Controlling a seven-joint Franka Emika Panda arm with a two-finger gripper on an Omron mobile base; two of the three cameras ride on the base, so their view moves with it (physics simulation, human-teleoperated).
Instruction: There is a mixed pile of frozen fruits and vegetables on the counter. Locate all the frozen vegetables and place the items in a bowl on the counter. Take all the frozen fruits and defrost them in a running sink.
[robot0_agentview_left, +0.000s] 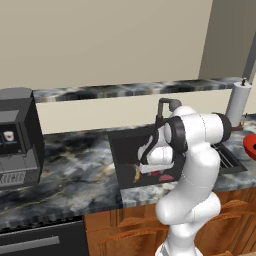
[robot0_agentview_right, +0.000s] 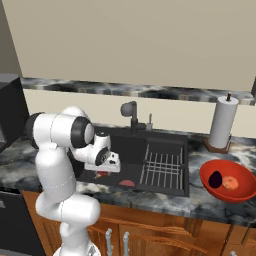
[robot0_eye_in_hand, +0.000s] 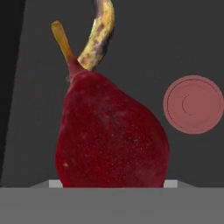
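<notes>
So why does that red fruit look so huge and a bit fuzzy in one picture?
In the hand view the camera sits very close, so the red fruit looms large with soft edges, the banana behind it. In the right base view the light is flat and even; the red-orange bowl stays crisp, with soft shading inside the sink.

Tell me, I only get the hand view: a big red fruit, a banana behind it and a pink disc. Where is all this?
Observer: Inside the dark sink; the red fruit is at the end away from the drying rack.
Operator: Is water running?
Observer: I see none coming from the tap.
Operator: And the vegetables?
Observer: The aubergine and the orange-red piece lie in the red bowl on the counter, right of the sink.
</notes>
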